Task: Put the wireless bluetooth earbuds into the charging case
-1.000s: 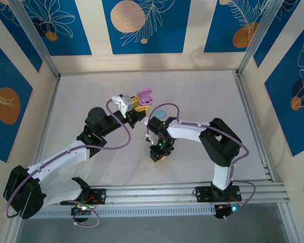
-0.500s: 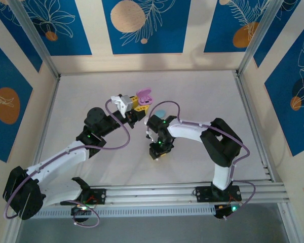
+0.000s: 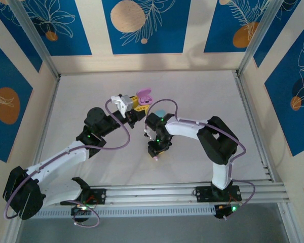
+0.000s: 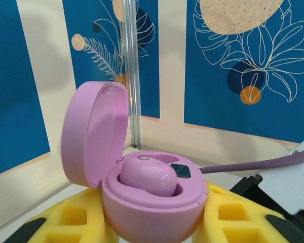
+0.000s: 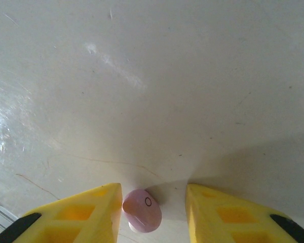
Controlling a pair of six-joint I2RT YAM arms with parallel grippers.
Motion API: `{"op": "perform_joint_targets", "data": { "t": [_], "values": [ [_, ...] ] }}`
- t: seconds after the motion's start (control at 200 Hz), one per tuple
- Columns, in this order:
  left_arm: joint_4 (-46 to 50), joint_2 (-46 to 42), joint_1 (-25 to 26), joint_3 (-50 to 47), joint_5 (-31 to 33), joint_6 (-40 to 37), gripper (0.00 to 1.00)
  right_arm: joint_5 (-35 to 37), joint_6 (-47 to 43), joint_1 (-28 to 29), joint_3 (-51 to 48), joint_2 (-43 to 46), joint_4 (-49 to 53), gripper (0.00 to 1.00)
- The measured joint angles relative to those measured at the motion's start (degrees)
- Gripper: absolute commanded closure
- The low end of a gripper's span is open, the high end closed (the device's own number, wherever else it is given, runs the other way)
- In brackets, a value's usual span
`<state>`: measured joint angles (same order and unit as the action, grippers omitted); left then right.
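Gripping a pink case (image 4: pixel 157 205) between its yellow fingers (image 4: pixel 66 220), the left claw (image 4: pixel 153 230) is closed on it from both sides. The case stands right in the middle of the claw, with its lid (image 4: pixel 93 134) swung open and leaning over one finger. One pink bud (image 4: pixel 147 174) lies in a cup inside the case, just above the claw tips. It has a tiny ring drawn on top. A small dark square (image 4: pixel 180 170) sits next to it.

The right claw (image 5: pixel 152 200) points down at the white table (image 5: pixel 152 76). Its two yellow fingers (image 5: pixel 228 217) stand apart and squeeze nothing. A loose bud (image 5: pixel 142 211), pink too, lies on the table between them. It is right up against one finger, and I cannot tell if they touch. A clear gap shows on the side of the other finger. This bud has a small black ring on it, like the letter O.

From above, the left claw and its case are near the right claw, a little past it. A light blue thing (image 3: pixel 161 112) lies on the table just past the right claw
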<state>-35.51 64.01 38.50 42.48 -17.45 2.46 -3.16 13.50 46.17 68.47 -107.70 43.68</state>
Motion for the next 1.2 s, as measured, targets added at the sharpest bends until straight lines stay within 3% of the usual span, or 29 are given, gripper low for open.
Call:
{"op": "perform_joint_targets", "data": {
  "t": [0.7,1.201],
  "values": [
    [0.00,0.02,0.00,0.00,0.00,0.02,0.69,-2.62,0.55,0.76,-0.87,0.20,1.09,0.66],
    [0.00,0.02,0.00,0.00,0.00,0.00,0.69,-1.95,5.92,0.74,0.92,-1.42,2.60,0.74]
  ]
}}
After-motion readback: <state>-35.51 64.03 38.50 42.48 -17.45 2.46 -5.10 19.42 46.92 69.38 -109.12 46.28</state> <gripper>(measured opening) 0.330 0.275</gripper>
